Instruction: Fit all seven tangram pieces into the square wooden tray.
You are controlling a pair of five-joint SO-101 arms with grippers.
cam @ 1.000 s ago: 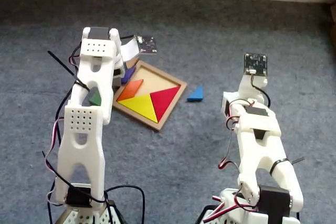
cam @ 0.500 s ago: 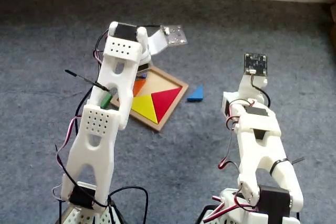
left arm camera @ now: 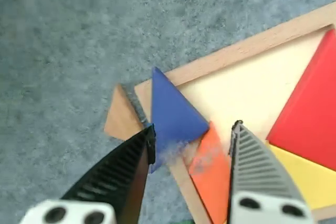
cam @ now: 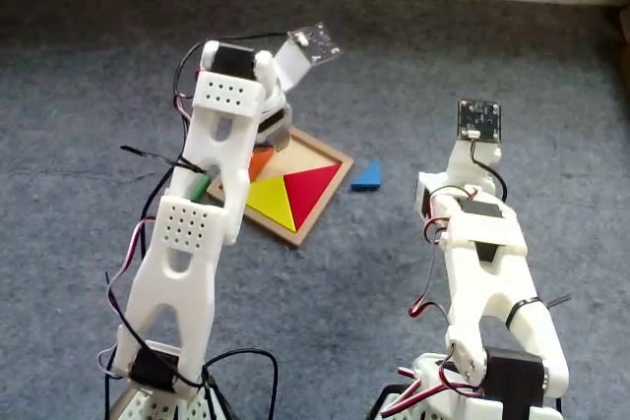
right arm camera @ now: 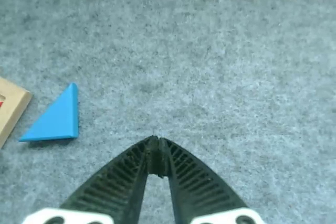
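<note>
The left arm has swung across from the tray's side, and the left fingers [left arm camera: 123, 179] now hang spread wide above a corner of the tray [left arm camera: 252, 45]. The dark blue triangle [left arm camera: 173, 116] lies across the rim there, beneath and between them, its point leading away. The right fingers [right arm camera: 126, 182], closed and empty, sit nearer the light blue triangle [right arm camera: 55, 119] outside the tray.

High view. The left arm [cam: 212, 174] extends over the square wooden tray [cam: 305, 151], with the left claw [cam: 277, 135] above the tray's corner. An orange piece [cam: 260, 157] lies just beside the claw. A yellow triangle [cam: 271, 202] and a red triangle [cam: 313, 187] lie near it, touching each other. A green piece [cam: 200, 187] shows through the arm's frame. A blue triangle [cam: 367, 176] lies on the grey carpet [cam: 98, 66] beyond the tray. The right arm [cam: 482, 243] stands well apart.
</note>
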